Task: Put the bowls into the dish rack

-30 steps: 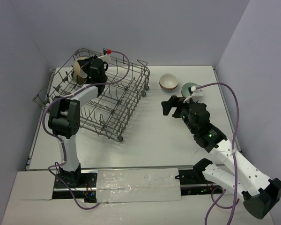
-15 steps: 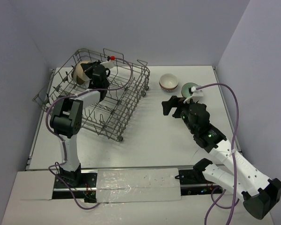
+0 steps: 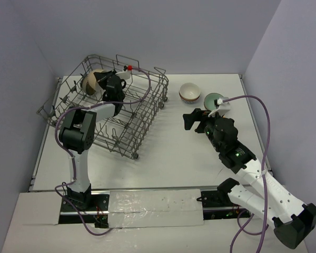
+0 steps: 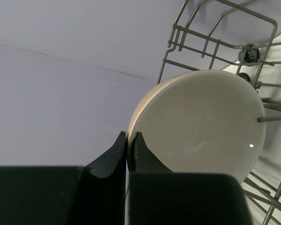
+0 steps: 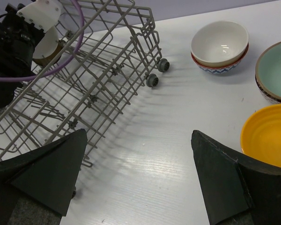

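My left gripper (image 4: pixel 129 136) is shut on the rim of a cream-beige bowl (image 4: pixel 201 122), which stands on edge inside the far-left end of the grey wire dish rack (image 3: pixel 142 113). The top view shows that bowl (image 3: pixel 89 81) among the rack's tines. My right gripper (image 5: pixel 138 133) hangs open over bare table to the right of the rack, holding nothing. Near it sit a cream bowl (image 5: pixel 220 42) nested in a blue-patterned one, a pale green bowl (image 5: pixel 276 70) and an orange-yellow bowl (image 5: pixel 267 136).
The rack's small wheels (image 5: pixel 152 79) face the loose bowls. Purple cables loop over both arms. Grey walls close in the table at the back and on both sides.
My left wrist has turned and dropped a little, with the bowl still in its grip inside the rack. The right arm has barely shifted.
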You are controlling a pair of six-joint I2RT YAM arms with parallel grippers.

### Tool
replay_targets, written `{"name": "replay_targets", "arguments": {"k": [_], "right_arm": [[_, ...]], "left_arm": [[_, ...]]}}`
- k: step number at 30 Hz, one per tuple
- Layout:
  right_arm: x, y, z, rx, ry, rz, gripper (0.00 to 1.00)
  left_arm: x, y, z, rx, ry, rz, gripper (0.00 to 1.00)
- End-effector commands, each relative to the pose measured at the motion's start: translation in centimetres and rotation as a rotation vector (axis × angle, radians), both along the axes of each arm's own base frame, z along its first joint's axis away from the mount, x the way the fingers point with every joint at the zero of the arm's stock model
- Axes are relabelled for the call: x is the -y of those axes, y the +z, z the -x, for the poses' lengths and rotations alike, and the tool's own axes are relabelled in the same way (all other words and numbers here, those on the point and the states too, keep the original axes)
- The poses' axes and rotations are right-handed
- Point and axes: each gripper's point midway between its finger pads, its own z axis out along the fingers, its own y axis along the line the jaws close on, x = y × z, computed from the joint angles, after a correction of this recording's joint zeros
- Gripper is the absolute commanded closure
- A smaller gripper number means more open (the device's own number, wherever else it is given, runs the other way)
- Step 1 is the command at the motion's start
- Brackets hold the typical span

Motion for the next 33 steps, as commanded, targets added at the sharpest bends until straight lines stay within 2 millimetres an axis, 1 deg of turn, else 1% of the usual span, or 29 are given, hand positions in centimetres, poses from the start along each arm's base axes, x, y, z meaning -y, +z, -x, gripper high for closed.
{"name": "replay_targets", "arguments": {"k": [1, 5, 8, 15, 23, 25, 28, 33], "right_arm": [[0.4, 1.2, -0.2, 0.051, -0.015, -0.016, 0.00], [0.3, 1.1, -0.2, 0.049, -0.013, -0.016, 0.00], [0.4, 1.2, -0.2, 0.052, -0.017, -0.017, 0.00], [0.4, 1.0, -0.3, 0.046, -0.018, -0.015, 0.00], [0.4, 1.0, -0.3, 0.046, -0.018, -0.017, 0.00], [0.4, 1.0, -0.2, 0.047, -0.018, -0.017, 0.00], [0.4, 1.1, -0.2, 0.050, -0.018, -0.019, 0.00], [0.5, 1.1, -0.2, 0.049, -0.024, -0.023, 0.00]], "left_arm": [[-0.1, 0.9, 0.3, 0.047, 0.017, 0.010, 1.00], [0.0, 0.2, 0.3, 0.033, 0.026, 0.007, 0.99], [0.0, 0.0, 0.2, 0.027, 0.030, 0.012, 0.96], [-0.2, -0.5, 0.3, 0.014, 0.038, 0.027, 0.78], [0.0, -0.8, 0.6, 0.009, 0.041, 0.036, 0.68], [-0.1, -0.9, 0.6, 0.007, 0.044, 0.040, 0.62], [0.0, -0.8, 0.7, 0.009, 0.047, 0.049, 0.57], [0.3, -1.3, 0.7, -0.016, 0.040, 0.082, 0.47]]}}
